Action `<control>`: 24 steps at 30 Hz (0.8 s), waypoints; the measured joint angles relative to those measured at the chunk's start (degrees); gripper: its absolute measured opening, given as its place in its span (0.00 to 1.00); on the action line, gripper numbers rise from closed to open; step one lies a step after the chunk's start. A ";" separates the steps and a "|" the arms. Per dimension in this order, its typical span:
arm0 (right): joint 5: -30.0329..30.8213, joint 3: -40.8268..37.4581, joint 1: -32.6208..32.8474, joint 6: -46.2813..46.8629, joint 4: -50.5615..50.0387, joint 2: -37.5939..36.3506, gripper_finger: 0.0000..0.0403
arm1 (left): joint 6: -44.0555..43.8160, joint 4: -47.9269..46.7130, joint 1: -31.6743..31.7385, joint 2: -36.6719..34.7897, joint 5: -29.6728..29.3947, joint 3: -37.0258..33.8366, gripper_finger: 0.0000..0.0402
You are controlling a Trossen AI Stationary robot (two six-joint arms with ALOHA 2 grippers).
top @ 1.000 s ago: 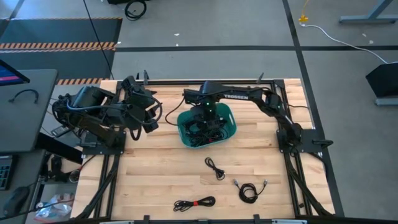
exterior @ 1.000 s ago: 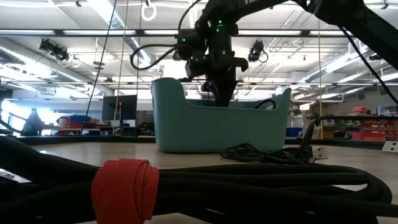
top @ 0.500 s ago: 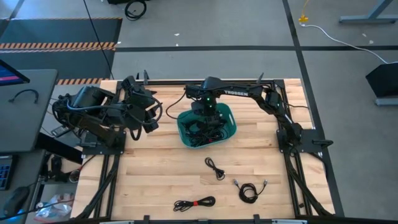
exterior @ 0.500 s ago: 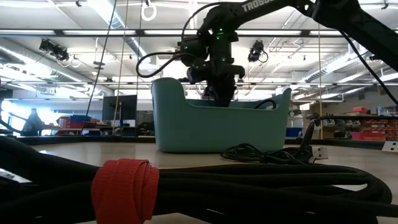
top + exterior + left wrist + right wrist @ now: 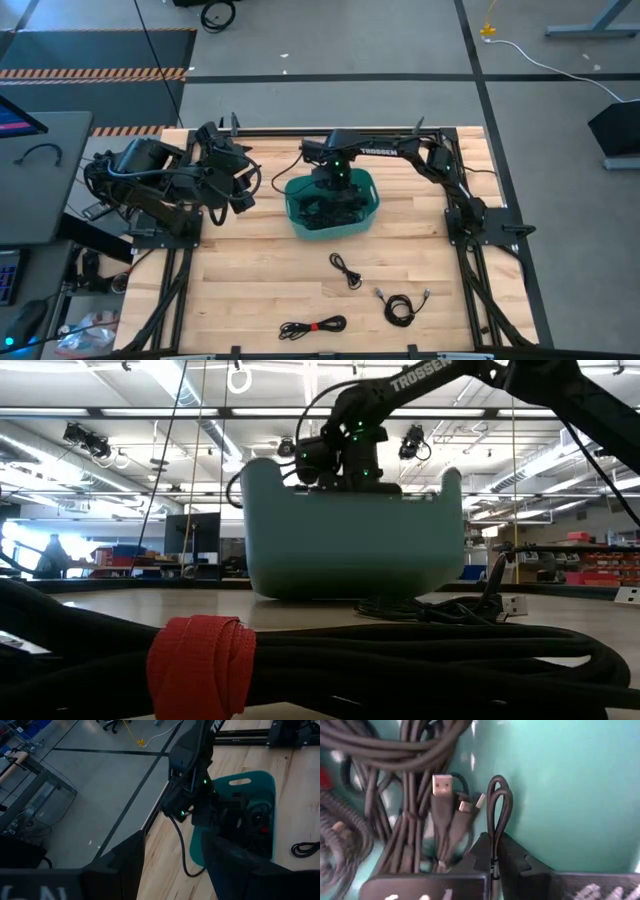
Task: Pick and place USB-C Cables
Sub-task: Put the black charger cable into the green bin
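A teal bin (image 5: 372,207) stands at the middle of the table's far half and holds several black USB-C cables (image 5: 325,210). My right gripper (image 5: 336,190) reaches down into it, shut on a thin black cable (image 5: 499,805). Beside that cable lies a bundle with a USB plug (image 5: 440,787). In the low view the bin's near wall (image 5: 350,540) hides the fingers. My left gripper (image 5: 175,880) hangs open above the table's left side, holding nothing. My right gripper pinches a doubled strand of the thin cable (image 5: 495,852) between its two fingertips. The fingers come from above and point down into the bin. The cable's folded loop (image 5: 500,785) sticks out past the fingertips against the bin's teal inside.
Three more cables lie on the near half of the table: a small coil (image 5: 346,270), a coil with plugs (image 5: 400,306) and a bundle with a red tie (image 5: 313,326). Dark frame rails (image 5: 400,130) run along the far edge. Bare wood lies between the bin and these cables.
My right gripper has sunk deeper into the bin and stayed shut. The bin has shifted under it: in the low view its near wall now stands taller and covers the fingers that showed above the rim before.
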 joint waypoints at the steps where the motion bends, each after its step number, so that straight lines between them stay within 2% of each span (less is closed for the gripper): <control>1: -0.36 -0.15 0.09 0.02 0.22 0.30 0.04 | 0.00 0.00 -0.01 0.00 0.01 0.00 0.50; 18: -0.17 -0.03 1.81 2.71 1.78 0.14 0.04 | -0.05 0.00 0.00 0.00 0.00 0.00 0.50; 24: -0.02 -0.03 2.00 4.57 1.36 0.17 0.23 | -0.05 0.00 -0.01 0.00 0.00 0.00 0.50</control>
